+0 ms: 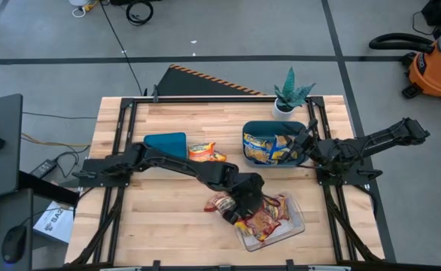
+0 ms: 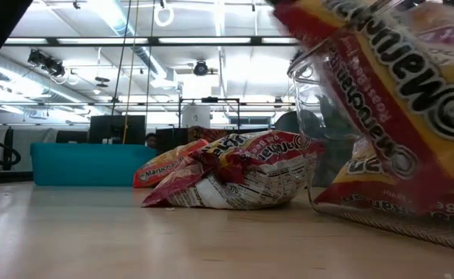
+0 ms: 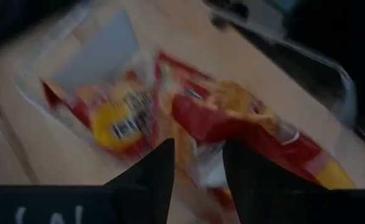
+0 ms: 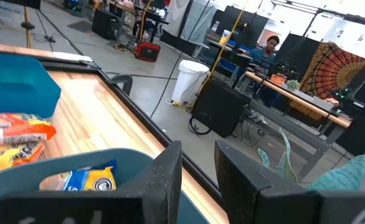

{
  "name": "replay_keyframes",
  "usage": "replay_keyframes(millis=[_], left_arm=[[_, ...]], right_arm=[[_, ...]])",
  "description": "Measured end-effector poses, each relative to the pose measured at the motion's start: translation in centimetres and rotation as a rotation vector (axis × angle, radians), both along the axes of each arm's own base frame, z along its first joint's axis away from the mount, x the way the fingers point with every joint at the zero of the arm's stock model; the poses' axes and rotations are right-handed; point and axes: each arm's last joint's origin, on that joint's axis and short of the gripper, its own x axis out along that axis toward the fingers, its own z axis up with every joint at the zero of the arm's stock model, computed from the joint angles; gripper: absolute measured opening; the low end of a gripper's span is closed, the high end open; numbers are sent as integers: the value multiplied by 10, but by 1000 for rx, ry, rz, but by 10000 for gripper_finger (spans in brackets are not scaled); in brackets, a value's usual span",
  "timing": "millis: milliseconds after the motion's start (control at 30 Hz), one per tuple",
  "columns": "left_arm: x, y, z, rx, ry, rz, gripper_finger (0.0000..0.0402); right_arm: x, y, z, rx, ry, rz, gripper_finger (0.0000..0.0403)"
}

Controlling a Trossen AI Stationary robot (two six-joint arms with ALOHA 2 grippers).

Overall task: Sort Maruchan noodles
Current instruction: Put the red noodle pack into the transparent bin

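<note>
The tabletop (image 1: 168, 218) carries two teal bins and a clear tray: the right bin (image 1: 252, 129), near the right edge below a potted plant (image 1: 290, 95), holds blue-and-yellow packets (image 1: 273, 149); the left bin (image 1: 166, 143) sits left of the middle with orange packets (image 1: 205, 152) just beside it; the tray (image 1: 294, 224), toward the near edge, holds the red-and-yellow packets (image 1: 269, 218). The left gripper (image 1: 244, 202) hangs over the tray's left side, jaws spread a little above a red packet (image 3: 232, 118), not visibly pinching it. The right gripper (image 1: 308, 143) waits at the right bin's rim, jaws apart and empty. As I judge it, the risk lies in the pile: the shiny packets overlap, so closing here could catch two at once or let one slip, and a drag could shift the light tray. The low and high views show a loose red packet (image 2: 235, 182) lying on the tabletop outside the tray's wall; the right wrist view alone shows a person (image 4: 271, 45) seated in the room beyond.
</note>
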Motion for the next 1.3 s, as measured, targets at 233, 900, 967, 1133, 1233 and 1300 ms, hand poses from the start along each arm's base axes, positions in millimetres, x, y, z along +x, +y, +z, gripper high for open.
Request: replay_keyframes(millis=[233,900,967,1133,1233,1300], left_arm=[[6,5,-15,53,7,12,142],[-8,-12,-7,32,96,-78,141],[-3,-16,-8,59,28,-65,141],[-2,-7,-10,72,49,-47,141],[-6,2,4,68,60,-22,141],[-8,8,18,49,18,-12,141]], right_arm=[[1,0,-1,-5,14,2,101],[2,-3,-1,9,-5,1,101],[2,-4,0,11,-7,8,101],[3,-3,-1,11,-1,18,101],[3,-3,-2,9,10,18,101],[3,-3,-2,9,10,18,101]])
